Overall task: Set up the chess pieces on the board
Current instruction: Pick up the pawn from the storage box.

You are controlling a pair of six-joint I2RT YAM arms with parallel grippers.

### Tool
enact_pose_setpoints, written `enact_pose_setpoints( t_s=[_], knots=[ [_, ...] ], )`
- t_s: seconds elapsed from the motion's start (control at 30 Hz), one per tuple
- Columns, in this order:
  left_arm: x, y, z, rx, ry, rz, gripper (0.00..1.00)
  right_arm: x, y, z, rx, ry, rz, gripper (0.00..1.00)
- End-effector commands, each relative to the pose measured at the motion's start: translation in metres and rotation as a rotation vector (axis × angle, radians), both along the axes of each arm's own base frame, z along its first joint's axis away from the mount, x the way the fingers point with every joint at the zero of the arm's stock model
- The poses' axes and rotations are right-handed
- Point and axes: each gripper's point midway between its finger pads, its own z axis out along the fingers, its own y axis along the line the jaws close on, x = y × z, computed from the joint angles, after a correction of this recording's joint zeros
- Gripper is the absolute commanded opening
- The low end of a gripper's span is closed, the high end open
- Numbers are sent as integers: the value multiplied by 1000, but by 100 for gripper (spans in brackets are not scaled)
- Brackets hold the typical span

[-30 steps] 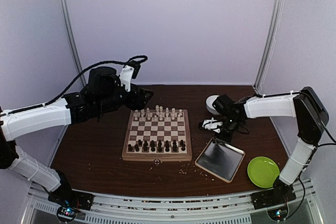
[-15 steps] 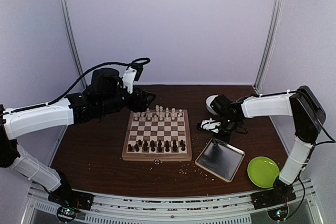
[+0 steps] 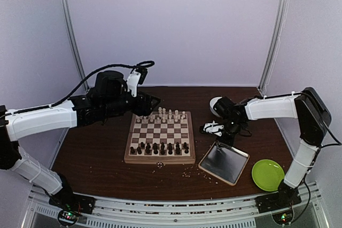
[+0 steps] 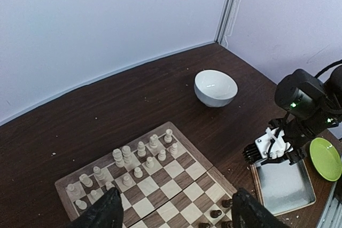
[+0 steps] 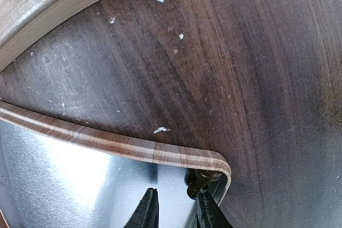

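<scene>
1. At the table's (image 3: 96,148) middle sits the board (image 3: 160,132), square to the near edge. Its clasp (image 3: 160,162) faces the near edge.
2. A broad strip of table lies to its left. On the right, a tilted metal tray (image 3: 236,170) lies just beside it.
3. Cream pieces (image 3: 163,115) stand upright in the far rows and dark pieces (image 3: 159,148) in the near rows. The rows run left to right.
4. The left hand (image 4: 179,214) hovers over the board's far-left corner, spread wide and empty.
5. The right hand (image 5: 176,206) is at the tray's far corner, fingers narrowly parted. A small dark piece (image 5: 196,182) lies at one fingertip. I cannot tell whether it is gripped.
</scene>
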Motion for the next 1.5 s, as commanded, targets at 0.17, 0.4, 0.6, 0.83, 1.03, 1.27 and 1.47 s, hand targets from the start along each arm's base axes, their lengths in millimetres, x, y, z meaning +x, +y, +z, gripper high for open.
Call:
enact_pose_setpoints(
  t_s=[0.17,0.4,0.6,0.83,1.03,1.27,1.47],
  knots=[
    [1,-9,1,-52,4,-20,71,17,-7,-5,-79,-39,-112,25],
    [1,-12,-1,-58,12,-25,70,11,-2,-15,-81,-6,-99,20],
    [0,-13,-4,-59,16,-34,70,9,-2,-11,-70,-6,-100,3],
    [-33,-25,-18,-5,-57,-235,64,-21,11,26,121,107,-50,0],
    [-106,-54,-32,41,-313,-520,62,-68,42,92,393,240,83,0],
    [-150,-97,-38,140,-540,-668,61,-105,66,137,538,374,215,0],
    [-168,-136,-32,180,-675,-774,56,-139,77,159,613,524,314,0]
  ],
)
